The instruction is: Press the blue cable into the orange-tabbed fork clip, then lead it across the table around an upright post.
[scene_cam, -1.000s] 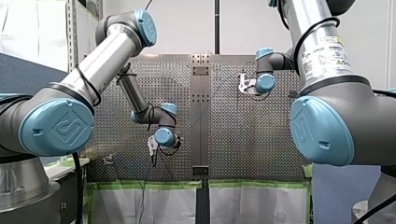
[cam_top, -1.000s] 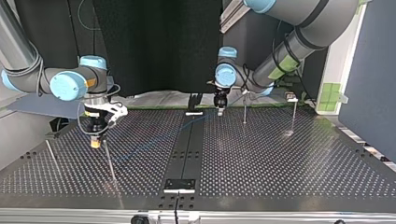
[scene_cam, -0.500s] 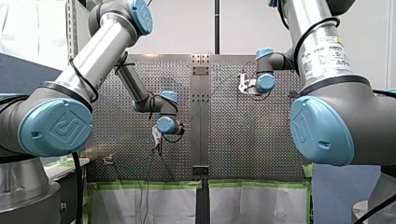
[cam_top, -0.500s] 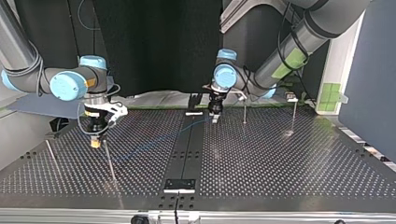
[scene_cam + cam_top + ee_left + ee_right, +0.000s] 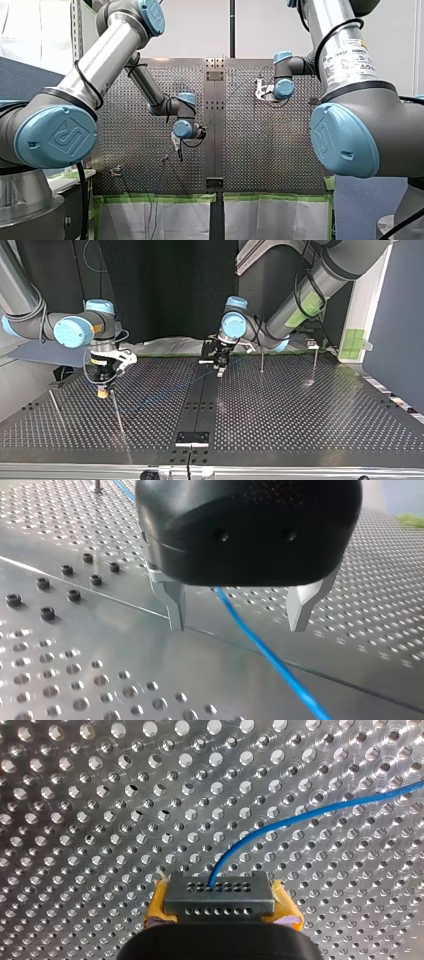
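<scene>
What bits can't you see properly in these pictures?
Left wrist view: the left gripper's black body hides the blue cable past the fingers.
Right wrist view: the picture's edge cuts off most of the right gripper.
Front view: the speck that may be the fork clip is too small to show any cable in it.
Top view: the cable is too faint to tell whether it rounds the post.

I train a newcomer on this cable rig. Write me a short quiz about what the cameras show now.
1. True or false: the left jaws are shut on the thin blue cable.
2. Which jaws grip that cable? A: left. B: right. C: neither.
3. Fill in: the right jaws' pads are ___.
Key: 1 false, they stand open, the cable between them; 2 B; 3 yellow.
</scene>
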Controlling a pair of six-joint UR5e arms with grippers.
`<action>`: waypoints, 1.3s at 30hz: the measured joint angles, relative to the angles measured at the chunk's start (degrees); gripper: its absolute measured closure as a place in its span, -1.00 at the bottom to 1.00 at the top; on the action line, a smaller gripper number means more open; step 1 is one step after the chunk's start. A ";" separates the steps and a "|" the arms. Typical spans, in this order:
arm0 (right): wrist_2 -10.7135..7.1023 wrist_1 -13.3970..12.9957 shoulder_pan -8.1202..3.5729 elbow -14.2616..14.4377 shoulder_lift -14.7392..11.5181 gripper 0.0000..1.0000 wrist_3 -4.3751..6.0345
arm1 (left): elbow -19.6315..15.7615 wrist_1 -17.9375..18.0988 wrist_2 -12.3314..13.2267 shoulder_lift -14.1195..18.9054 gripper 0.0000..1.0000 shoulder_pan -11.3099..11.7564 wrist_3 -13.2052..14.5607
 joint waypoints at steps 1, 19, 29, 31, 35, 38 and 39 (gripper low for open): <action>0.00 0.00 0.00 0.01 0.01 0.97 0.00 | 0.55 -0.34 0.00 0.00 -1.00 -0.17 -0.15; 0.35 -0.17 -0.65 0.85 0.23 0.97 0.00 | 10.30 -7.82 -0.52 0.01 -1.00 -3.52 -0.43; 0.68 -0.34 -1.57 0.86 0.35 0.97 0.00 | 15.92 -11.01 -2.00 0.01 -1.00 -4.89 -1.40; 0.73 -0.41 -1.79 0.87 0.41 0.97 0.00 | 17.00 -11.34 -2.09 0.01 -1.00 -5.15 -1.79; 0.78 -0.56 -2.39 0.86 0.57 0.97 0.01 | 18.88 -12.13 -2.17 0.01 -1.00 -5.61 -2.18; 0.75 -0.57 -2.80 0.86 0.81 0.97 0.03 | 20.55 -12.89 -2.31 0.01 -1.00 -6.05 -2.38; 0.74 -0.58 -2.90 0.86 0.94 0.97 0.03 | 21.05 -13.09 -2.40 0.01 -1.00 -6.18 -2.47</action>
